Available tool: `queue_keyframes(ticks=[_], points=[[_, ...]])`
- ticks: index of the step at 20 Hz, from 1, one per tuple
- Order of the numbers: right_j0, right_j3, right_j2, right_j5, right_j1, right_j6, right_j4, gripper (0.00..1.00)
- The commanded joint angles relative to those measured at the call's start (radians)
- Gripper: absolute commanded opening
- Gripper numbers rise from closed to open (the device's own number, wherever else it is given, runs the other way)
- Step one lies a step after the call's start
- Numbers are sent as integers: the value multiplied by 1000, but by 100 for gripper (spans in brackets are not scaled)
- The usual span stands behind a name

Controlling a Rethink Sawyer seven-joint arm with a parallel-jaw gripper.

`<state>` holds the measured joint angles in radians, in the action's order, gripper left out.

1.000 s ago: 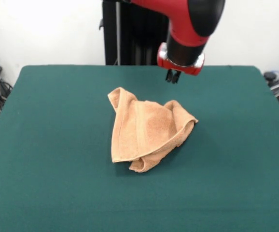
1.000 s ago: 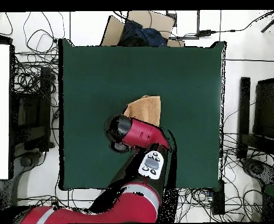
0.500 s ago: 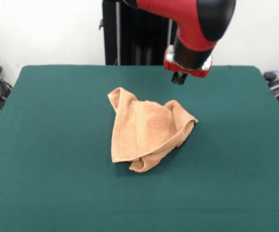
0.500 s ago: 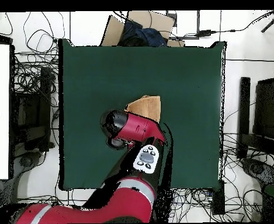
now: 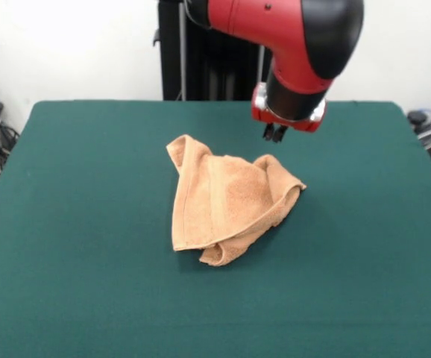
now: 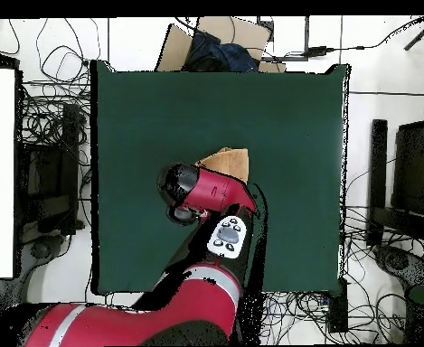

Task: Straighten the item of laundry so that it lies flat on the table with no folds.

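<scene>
The peach-orange towel (image 5: 227,198) lies crumpled and folded over itself near the middle of the dark green table (image 5: 81,224). In the overhead view only its far part (image 6: 229,163) shows past the arm. My gripper (image 5: 274,133) hangs above the table just behind the towel's right rear fold, apart from it. Only its dark tips show under the red wrist, close together. It holds nothing. In the overhead view the arm's wrist (image 6: 193,190) hides the gripper.
The black pedestal (image 5: 200,52) stands behind the table's far edge. Cables and boxes lie on the floor around the table (image 6: 43,163). A cardboard box (image 6: 215,41) sits past the table's far edge in the overhead view.
The gripper moved right, then came down and closer to the towel's right rear fold. The towel has not moved.
</scene>
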<state>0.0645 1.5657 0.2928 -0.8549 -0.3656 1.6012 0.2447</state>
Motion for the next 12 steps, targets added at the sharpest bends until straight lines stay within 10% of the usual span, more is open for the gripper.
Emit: queue_keyframes(ticks=[1,12], points=[[-30,-72,-86,-55,39,179,11,0],[-1,-108,-49,-99,41,184,-26,0]])
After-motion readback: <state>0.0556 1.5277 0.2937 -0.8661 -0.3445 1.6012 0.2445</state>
